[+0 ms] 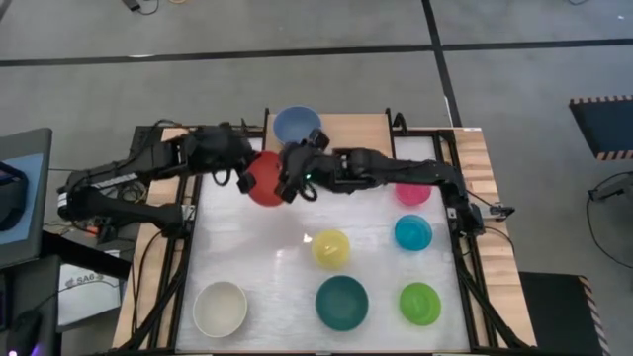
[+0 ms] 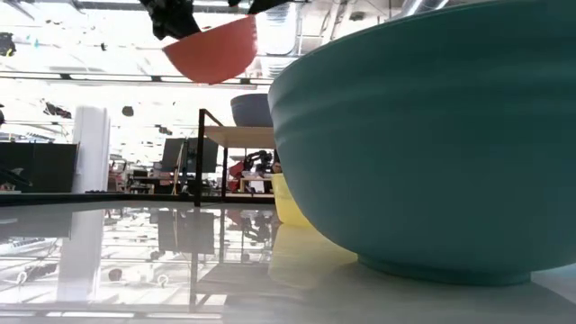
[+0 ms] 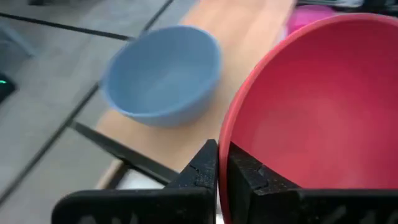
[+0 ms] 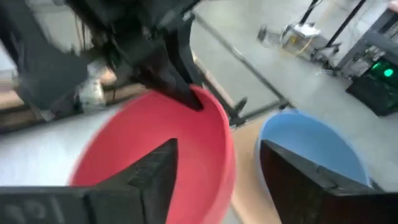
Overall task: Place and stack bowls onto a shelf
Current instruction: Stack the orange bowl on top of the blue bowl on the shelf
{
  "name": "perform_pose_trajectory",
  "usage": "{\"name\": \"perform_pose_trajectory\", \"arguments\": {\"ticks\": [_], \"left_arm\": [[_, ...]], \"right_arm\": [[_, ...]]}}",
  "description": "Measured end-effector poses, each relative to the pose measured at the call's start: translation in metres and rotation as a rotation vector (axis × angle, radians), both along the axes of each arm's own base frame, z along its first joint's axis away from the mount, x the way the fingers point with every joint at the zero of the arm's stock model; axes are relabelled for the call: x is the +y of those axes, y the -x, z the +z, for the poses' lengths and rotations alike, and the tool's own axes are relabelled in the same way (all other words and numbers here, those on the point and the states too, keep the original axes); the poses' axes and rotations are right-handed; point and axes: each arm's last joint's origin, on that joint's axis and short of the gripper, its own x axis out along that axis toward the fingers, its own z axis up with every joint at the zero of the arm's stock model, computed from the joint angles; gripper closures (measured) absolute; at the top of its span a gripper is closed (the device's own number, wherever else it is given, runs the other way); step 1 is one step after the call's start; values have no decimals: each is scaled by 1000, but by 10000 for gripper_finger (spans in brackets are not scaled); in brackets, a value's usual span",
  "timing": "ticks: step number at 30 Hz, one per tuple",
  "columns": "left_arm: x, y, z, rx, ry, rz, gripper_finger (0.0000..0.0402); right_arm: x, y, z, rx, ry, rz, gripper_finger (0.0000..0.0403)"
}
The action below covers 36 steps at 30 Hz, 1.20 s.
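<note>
The red bowl (image 1: pixel 263 179) hangs in the air just in front of the shelf (image 1: pixel 351 130), held by my left gripper (image 3: pixel 222 148), which is shut on its rim. It shows high up in the low view too, as the red bowl (image 2: pixel 212 47). My right gripper (image 4: pixel 217 145) is open; its fingers stand on either side of the red bowl's near rim (image 4: pixel 229 155), and no touch shows. The slate blue bowl (image 1: pixel 296 125) stands on its base on the shelf's left end. Pink (image 1: pixel 413 193), cyan (image 1: pixel 412 232), yellow (image 1: pixel 330 247), teal (image 1: pixel 341 302), lime green (image 1: pixel 419 303) and white (image 1: pixel 220 309) bowls sit on the table. My left gripper pinches the red bowl's rim (image 3: pixel 225 134) on the side facing the table's left. One finger (image 3: pixel 252 174) is inside the bowl and the other (image 3: pixel 198 167) outside. It comes from the table's left. The bowl is lifted clear of the table and tilted.
The wood top (image 1: pixel 358 132) to the right of the slate blue bowl is bare. My right arm (image 1: pixel 396 170) lies across the table's far part, partly over the pink bowl. The teal bowl (image 2: pixel 423 135) fills the foreground of the low view.
</note>
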Motion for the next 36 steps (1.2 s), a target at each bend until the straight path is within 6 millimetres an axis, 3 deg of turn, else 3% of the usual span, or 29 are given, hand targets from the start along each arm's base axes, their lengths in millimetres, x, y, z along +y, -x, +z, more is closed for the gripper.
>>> {"name": "perform_pose_trajectory", "arguments": {"ticks": [4, 7, 13, 19, 26, 36], "left_arm": [[21, -3, 22, 29, -87, 39, 401], [41, -5, 37, 34, -141, 92, 401], [92, -22, 40, -20, -107, 143, 401], [133, -51, 32, -10, -34, 153, 401], [159, -76, 28, 100, 75, 182, 401], [170, -90, 12, 173, 232, 146, 401]], "right_arm": [[-19, 34, 35, -93, -40, -99, 138], [-34, 53, 49, -132, -60, -166, 138], [-58, 79, 60, -130, -76, -283, 138], [-60, 91, 53, -59, -134, -345, 138], [-59, 96, 46, 27, -172, -327, 138], [-71, 105, 48, 78, -193, -277, 138]]}}
